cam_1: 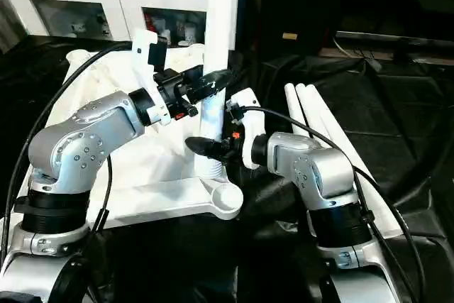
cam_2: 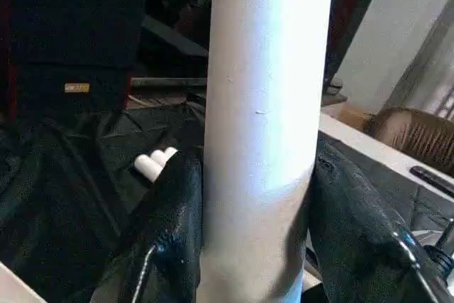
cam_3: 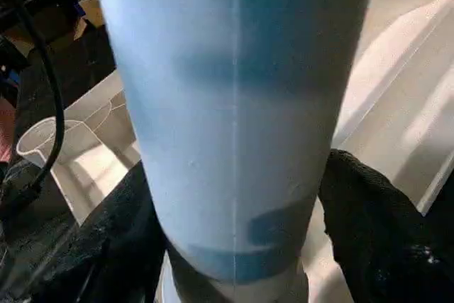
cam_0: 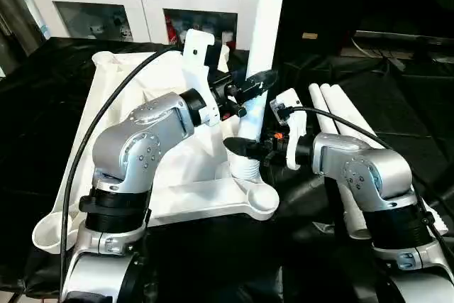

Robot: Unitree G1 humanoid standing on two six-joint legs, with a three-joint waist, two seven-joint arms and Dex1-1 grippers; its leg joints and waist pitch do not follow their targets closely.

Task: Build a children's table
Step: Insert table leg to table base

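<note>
Left eye view: the white table top point(cam_0: 142, 140) lies upside down on a black cloth point(cam_0: 42, 104), its ribbed underside facing up and its rounded corner sockets at the corners. One white tube leg point(cam_0: 266, 40) stands upright in the near corner socket on the robot's right side, its foot seated in that socket point(cam_0: 245, 172).

The left pincer point(cam_0: 250, 89) reaches in from the left and meets the leg partway up. In the left wrist view its two black fingers point(cam_2: 170, 239) lie on either side of the tube, both pressed against it, so it is clamped on the leg.

The right pincer point(cam_0: 245, 148) comes in from the right and sits lower on the same leg, just above the socket and below the left pincer. In the right wrist view its fingers point(cam_3: 369, 225) flank the tube close on both sides; whether they press on it or stand just off it I cannot tell.

Three more white legs point(cam_0: 340, 125) lie side by side on the cloth to the right of the top, behind the right forearm. A white cabinet with glass doors point(cam_0: 142, 5) stands beyond the far edge of the top.
</note>
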